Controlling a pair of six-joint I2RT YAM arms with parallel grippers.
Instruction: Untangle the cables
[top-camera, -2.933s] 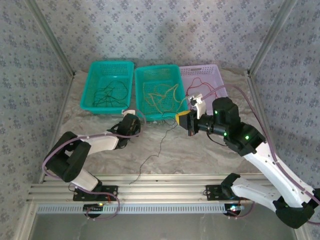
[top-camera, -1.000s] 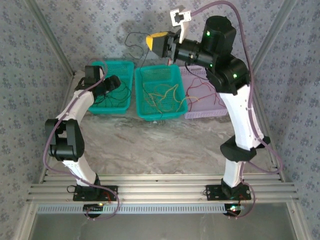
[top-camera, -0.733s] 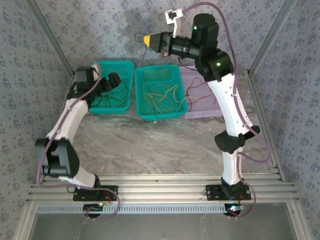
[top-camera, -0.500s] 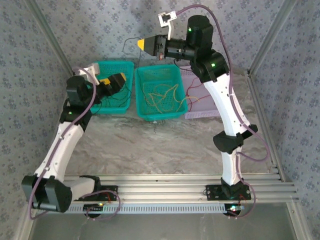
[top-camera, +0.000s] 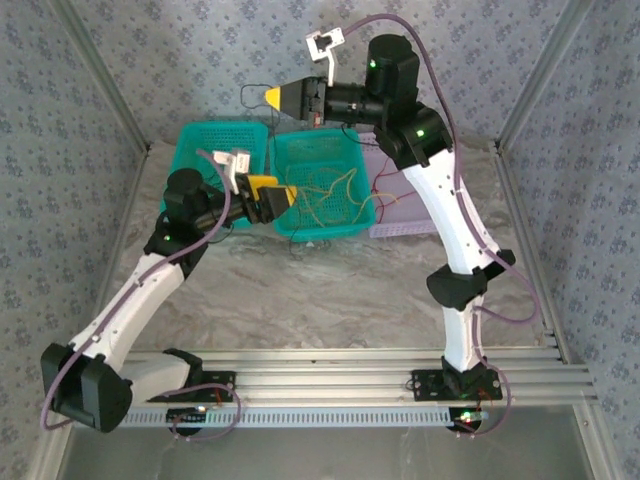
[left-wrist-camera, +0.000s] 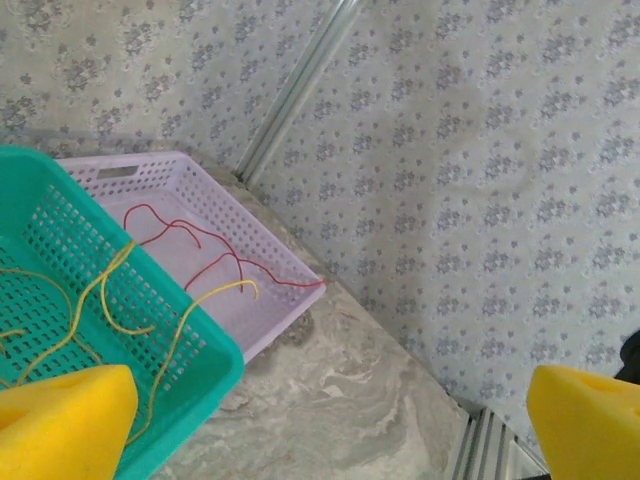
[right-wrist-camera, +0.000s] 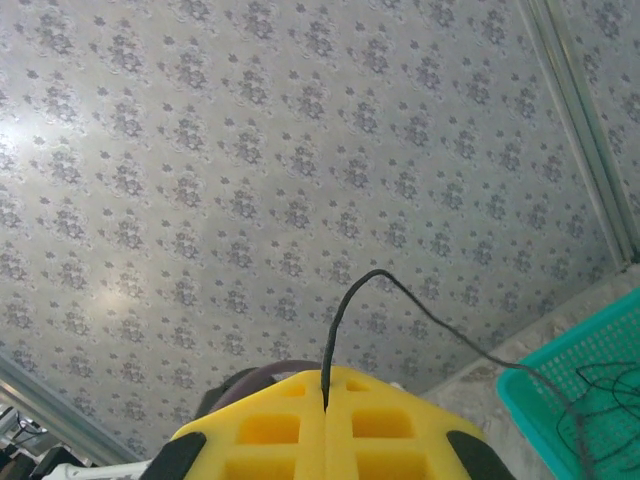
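Right claw (right-wrist-camera: 325, 400): yellow pads pressed together, pinching a black cable (right-wrist-camera: 335, 320) at its tip. The top view has this claw (top-camera: 290, 97) high in the upper middle of the frame. The cable (top-camera: 243, 95) loops out to its left and drops towards the baskets; we cannot trace where its free end lies.

Left claw (left-wrist-camera: 325, 430): pads (left-wrist-camera: 65, 420) wide apart, nothing between them. In the top view it (top-camera: 272, 200) hangs at the gap between the two teal baskets.

Our judgement is that the step is sorting the black strand. We would keep the pinch firm and carry it over the left teal basket (top-camera: 215, 128). We would lower it until the slack pools inside before letting go, so no tail drapes over a rim. The empty left claw could steady the hanging length, well clear of the yellow strands.

Containers, along the far side of the worktop (top-camera: 330, 290):
- The left teal basket (right-wrist-camera: 575, 345) holds dark cables.
- The middle teal basket (left-wrist-camera: 200, 390) holds yellow cables (left-wrist-camera: 90, 300), and one strand arches over its rim.
- The lilac basket (left-wrist-camera: 100, 178) holds red cable (left-wrist-camera: 200, 235), with one end reaching its corner.
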